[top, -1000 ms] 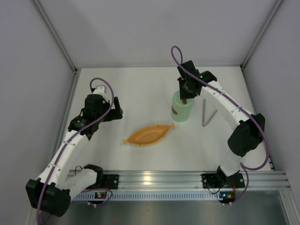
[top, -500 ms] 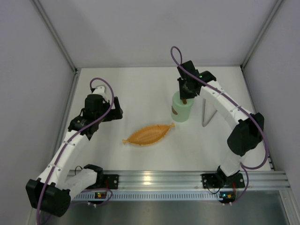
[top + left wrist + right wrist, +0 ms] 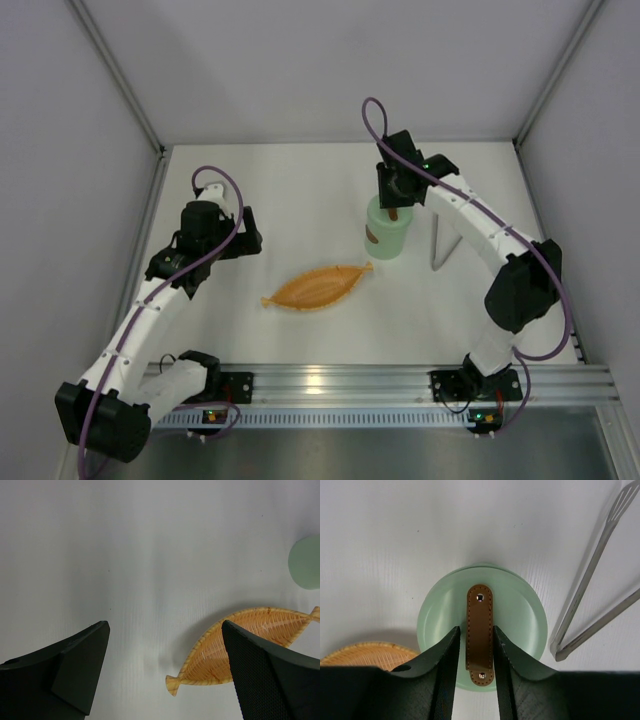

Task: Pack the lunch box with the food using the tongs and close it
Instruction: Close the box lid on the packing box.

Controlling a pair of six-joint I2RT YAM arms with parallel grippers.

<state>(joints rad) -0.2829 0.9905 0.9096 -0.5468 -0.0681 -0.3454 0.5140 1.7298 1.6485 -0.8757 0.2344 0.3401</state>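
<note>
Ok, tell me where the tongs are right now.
In the top view the tongs lie on the right side of the table, just right of the lunch box and apart from it.

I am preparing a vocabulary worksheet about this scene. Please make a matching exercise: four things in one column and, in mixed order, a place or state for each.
Things:
1 tongs
2 lid
3 orange dish
4 left gripper

Places or states:
A open, above the table
B sitting on the lunch box
C empty, beside the lunch box
D lying on the table, right of the lunch box

Pairs: 1-D, 2-B, 3-C, 4-A
</note>
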